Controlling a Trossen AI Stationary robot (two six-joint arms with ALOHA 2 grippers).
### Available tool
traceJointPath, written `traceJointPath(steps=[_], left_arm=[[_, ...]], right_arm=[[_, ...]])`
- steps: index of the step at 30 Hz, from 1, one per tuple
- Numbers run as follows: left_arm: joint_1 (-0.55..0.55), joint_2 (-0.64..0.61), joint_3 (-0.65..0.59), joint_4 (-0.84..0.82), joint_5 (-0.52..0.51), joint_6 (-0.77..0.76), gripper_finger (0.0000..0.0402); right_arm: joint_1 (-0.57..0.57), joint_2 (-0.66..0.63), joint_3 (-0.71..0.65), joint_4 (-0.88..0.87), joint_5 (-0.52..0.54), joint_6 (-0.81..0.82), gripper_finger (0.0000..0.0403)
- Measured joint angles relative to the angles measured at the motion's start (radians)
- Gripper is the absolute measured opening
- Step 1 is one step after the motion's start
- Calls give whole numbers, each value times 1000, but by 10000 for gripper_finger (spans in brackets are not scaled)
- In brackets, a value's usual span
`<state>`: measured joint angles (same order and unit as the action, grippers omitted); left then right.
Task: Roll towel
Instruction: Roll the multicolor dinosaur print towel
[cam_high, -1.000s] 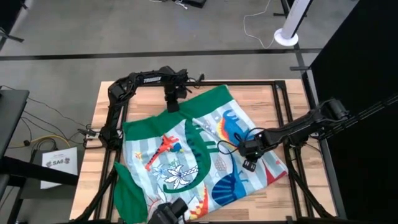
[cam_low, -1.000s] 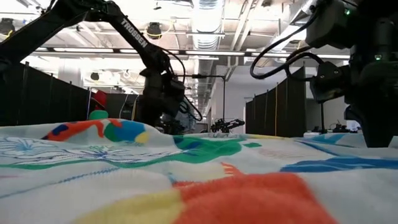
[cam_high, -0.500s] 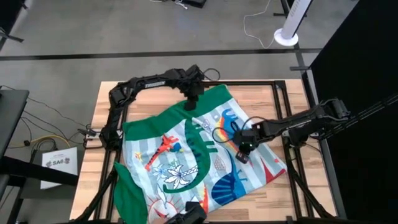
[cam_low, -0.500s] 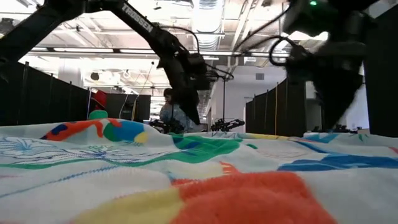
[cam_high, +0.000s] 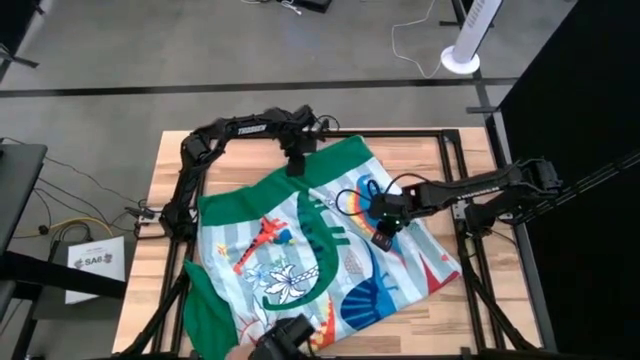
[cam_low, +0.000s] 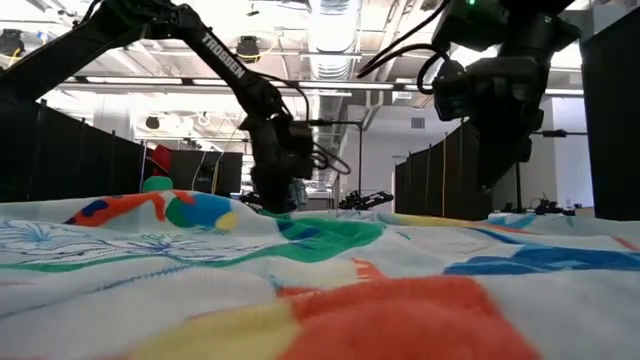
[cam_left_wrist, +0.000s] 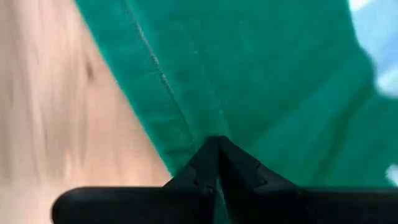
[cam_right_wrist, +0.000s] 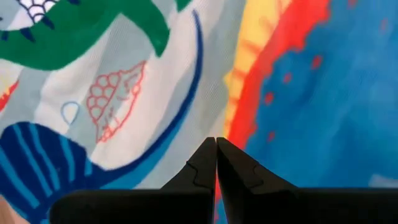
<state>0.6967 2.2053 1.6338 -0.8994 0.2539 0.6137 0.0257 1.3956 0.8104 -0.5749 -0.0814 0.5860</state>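
One towel (cam_high: 320, 250), two end effectors over it.
Towel lies spread on the table (cam_high: 150, 210); left end effector (cam_high: 295, 166) at its green far edge, right end effector (cam_high: 381, 240) above the print, both pressed together, empty.

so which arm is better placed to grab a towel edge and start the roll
Left, probably. The left gripper, fingers shut, sits right at the towel's green far hem. The right gripper, also shut, hangs over the printed middle, away from any edge.

wooden table (cam_high: 150, 250), white floor fan base (cam_high: 461, 61), grey floor (cam_high: 150, 50)
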Motion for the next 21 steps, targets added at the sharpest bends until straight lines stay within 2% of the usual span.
traceJointPath(steps=[5, 9, 16, 21], left_arm=[[23, -21, -56, -183, -9, -35, 0], [13, -84, -113, -212, -41, -47, 0], [2, -196, -152, 68, -42, -116, 0], [7, -184, -151, 163, -30, -194, 3]], right_arm=[[47, 0, 0, 4, 1, 52, 0], [104, 0, 0, 7, 0, 99, 0], [185, 0, -1, 8, 47, 147, 3], [160, 0, -15, 2, 55, 151, 40]])
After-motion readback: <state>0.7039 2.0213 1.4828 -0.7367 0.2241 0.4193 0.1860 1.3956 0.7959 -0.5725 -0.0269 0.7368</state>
